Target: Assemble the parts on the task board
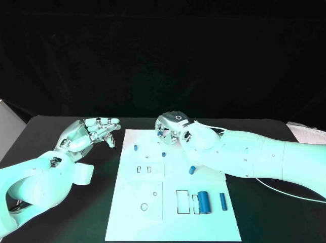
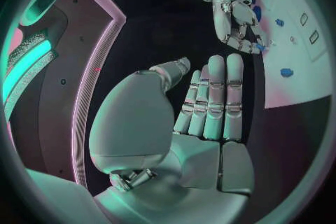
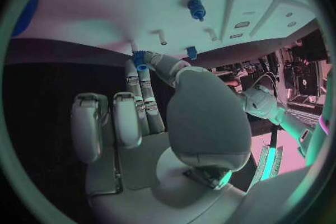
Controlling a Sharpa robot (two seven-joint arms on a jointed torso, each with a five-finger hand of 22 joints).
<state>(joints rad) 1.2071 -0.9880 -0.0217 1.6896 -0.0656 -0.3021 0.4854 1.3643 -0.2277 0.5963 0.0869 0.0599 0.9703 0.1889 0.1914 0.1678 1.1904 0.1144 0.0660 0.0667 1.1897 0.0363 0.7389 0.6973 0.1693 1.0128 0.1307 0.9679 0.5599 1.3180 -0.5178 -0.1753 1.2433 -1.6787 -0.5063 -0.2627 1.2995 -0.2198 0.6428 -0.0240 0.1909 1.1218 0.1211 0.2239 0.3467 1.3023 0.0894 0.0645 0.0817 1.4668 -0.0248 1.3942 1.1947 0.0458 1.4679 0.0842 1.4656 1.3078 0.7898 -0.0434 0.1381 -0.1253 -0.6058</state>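
White board (image 1: 137, 202) lies mid-table. Right hand (image 1: 176, 127) reaches over the board's far edge, fingertips pointed down and pinching a small blue part (image 3: 140, 60) between thumb and finger. Left hand (image 1: 89, 133) hovers off the board's left side, palm sideways, fingers released and extended together, holding nothing. No legible writing.

Other blue parts: a large cylinder (image 1: 203, 202) and thin rod (image 1: 222, 201) near the board's front right, small pegs (image 1: 135, 148) toward the far edge.

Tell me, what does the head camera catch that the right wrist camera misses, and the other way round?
Head view alone: the left hand beside the task board, and the large blue cylinder and slim blue rod lying near the board's front.
Right wrist view alone: none of the blue parts.
Both: the right hand over the board's far end, the small blue part pinched at its fingertips, and the board.
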